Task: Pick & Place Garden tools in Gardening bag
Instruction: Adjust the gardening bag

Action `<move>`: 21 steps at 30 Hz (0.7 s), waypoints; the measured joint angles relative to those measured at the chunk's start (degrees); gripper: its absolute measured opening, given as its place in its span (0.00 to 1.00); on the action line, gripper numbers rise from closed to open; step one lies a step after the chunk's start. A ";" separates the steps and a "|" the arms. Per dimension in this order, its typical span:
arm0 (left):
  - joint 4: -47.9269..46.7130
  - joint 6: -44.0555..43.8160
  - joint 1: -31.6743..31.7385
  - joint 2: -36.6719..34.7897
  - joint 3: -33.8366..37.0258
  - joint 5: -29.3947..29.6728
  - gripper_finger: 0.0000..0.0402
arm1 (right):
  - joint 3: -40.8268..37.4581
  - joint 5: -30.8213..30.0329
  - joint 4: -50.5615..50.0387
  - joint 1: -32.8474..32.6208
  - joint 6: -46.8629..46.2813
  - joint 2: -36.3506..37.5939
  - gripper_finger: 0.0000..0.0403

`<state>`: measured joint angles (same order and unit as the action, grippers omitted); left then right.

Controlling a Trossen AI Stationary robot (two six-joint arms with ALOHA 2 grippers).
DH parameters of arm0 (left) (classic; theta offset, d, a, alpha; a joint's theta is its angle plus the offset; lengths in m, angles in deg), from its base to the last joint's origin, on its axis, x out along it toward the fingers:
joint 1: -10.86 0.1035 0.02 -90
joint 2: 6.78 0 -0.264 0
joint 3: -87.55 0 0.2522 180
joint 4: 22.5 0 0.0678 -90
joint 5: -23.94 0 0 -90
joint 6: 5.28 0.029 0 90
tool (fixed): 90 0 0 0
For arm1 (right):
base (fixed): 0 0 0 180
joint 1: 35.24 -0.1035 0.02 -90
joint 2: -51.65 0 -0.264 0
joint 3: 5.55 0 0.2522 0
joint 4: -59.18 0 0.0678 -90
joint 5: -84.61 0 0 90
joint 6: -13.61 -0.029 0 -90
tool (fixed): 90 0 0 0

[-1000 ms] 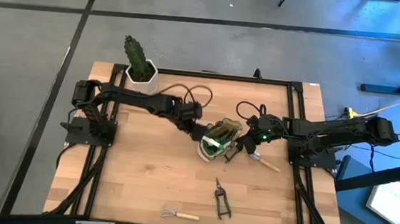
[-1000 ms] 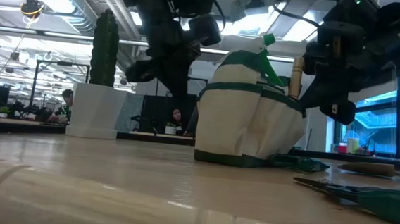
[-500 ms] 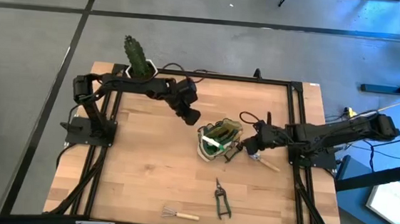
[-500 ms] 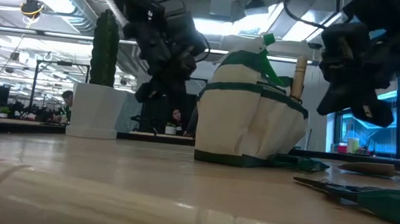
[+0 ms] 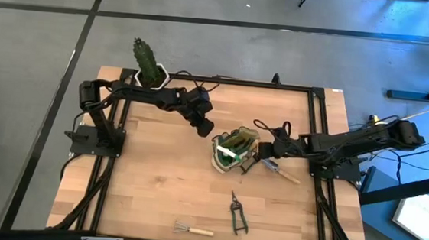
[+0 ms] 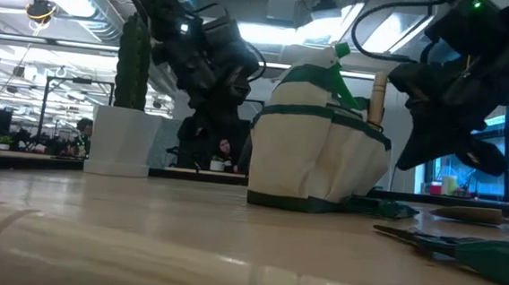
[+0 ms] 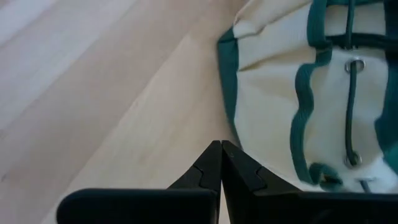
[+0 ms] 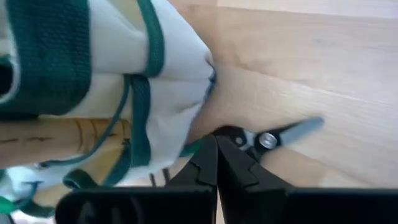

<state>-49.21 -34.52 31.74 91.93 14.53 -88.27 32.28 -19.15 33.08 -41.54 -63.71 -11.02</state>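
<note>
The gardening bag point(image 5: 234, 148) stands upright just right of the frame's middle in the high view, mouth up, so tools can be dropped in from above; a wooden handle point(image 6: 379, 97) and a green item point(image 6: 342, 77) already poke out of its top in the low view. Left on the counter point(image 5: 147, 191) are the dark pruning shears point(image 5: 237, 213) and the little wire rake point(image 5: 192, 229) near the lower middle of the frame, and a wooden-handled trowel point(image 5: 282, 171) just right of the bag. Another pair of snips point(image 8: 273, 138) lies against the bag's foot in the right wrist view. The left pincer point(image 5: 205, 127) hangs above and to the left of the bag, clenched on nothing, its tips pressed together over bare wood. The right pincer point(image 5: 264, 151) sits close to the bag's right side, near the trowel, also clenched and empty, probably placed to go for the bag itself.
</note>
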 joint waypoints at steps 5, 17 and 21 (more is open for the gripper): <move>3.08 -0.84 -0.61 0.55 0.02 -2.51 0.00 | 0.20 0.08 4.53 1.22 0.82 -2.53 0.00; 2.51 -2.59 -6.32 0.64 0.09 -3.43 0.01 | 7.10 0.26 -0.62 4.42 8.81 -6.37 0.00; 2.51 -3.85 -9.21 0.64 0.09 -3.41 0.00 | 7.50 0.27 -2.31 5.70 9.31 -6.37 0.00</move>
<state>-46.71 -38.37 22.53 92.57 14.61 -91.68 39.78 -18.88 30.77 -35.83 -54.40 -17.39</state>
